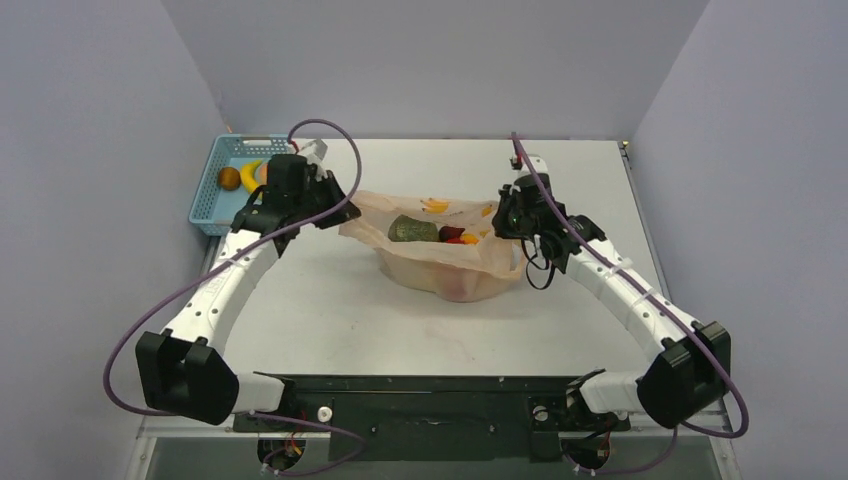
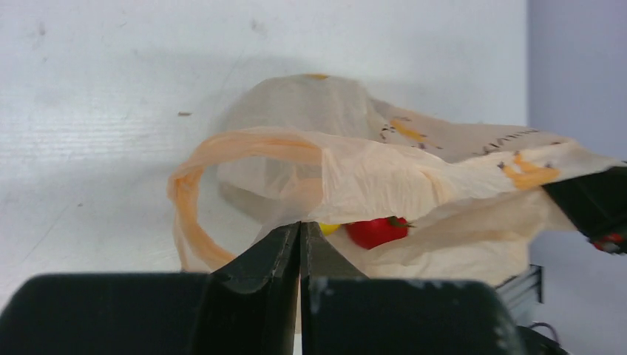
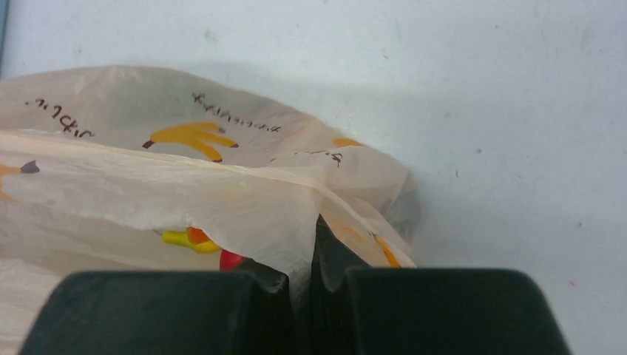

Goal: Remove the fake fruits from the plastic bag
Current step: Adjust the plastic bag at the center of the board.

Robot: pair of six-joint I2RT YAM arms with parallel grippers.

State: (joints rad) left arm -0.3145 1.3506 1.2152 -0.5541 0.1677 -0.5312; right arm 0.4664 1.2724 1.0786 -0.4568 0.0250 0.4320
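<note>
The peach plastic bag (image 1: 440,255) with banana prints lies mid-table, its mouth stretched open between both grippers. My left gripper (image 1: 345,212) is shut on the bag's left rim; in the left wrist view its tips (image 2: 300,225) pinch the film beside a loop handle (image 2: 194,200). My right gripper (image 1: 503,222) is shut on the right rim, with film running between its tips (image 3: 310,237). Inside the bag lie a green melon (image 1: 412,229), a red fruit (image 1: 452,235) (image 2: 377,231) and a yellow-orange piece (image 1: 470,238) (image 3: 181,238).
A blue mesh basket (image 1: 215,190) stands at the far left behind my left arm. It holds a brown fruit (image 1: 229,178) and a yellow banana (image 1: 250,175). Grey walls close in the table on three sides.
</note>
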